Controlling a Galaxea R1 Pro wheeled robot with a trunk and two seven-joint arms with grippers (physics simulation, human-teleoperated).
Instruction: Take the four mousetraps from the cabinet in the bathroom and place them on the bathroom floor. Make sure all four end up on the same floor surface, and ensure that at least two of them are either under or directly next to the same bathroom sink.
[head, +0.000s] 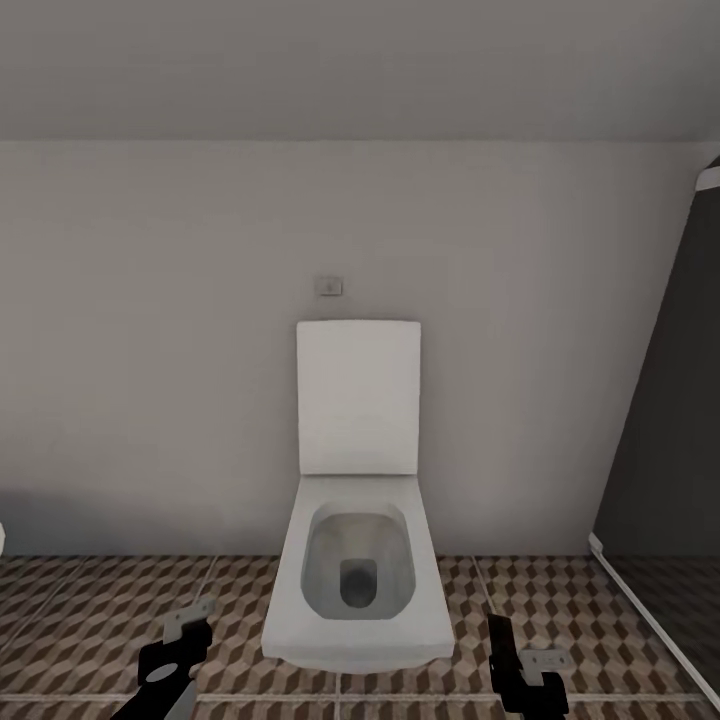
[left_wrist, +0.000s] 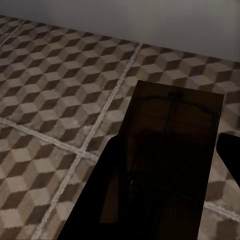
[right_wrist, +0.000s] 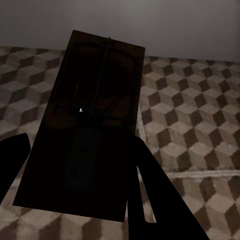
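Clamping two mousetraps, one per left gripper, one per right gripper.

Light is dim and even, with no visible lamp and no glare. The wall grades from pale grey to a soft dark band where it meets the bathroom floor. Both wrist views are murky: each mousetrap held between the jaws reads nearly black, its wire barely discernible. Tile edges are slightly soft; compression smears fine detail.
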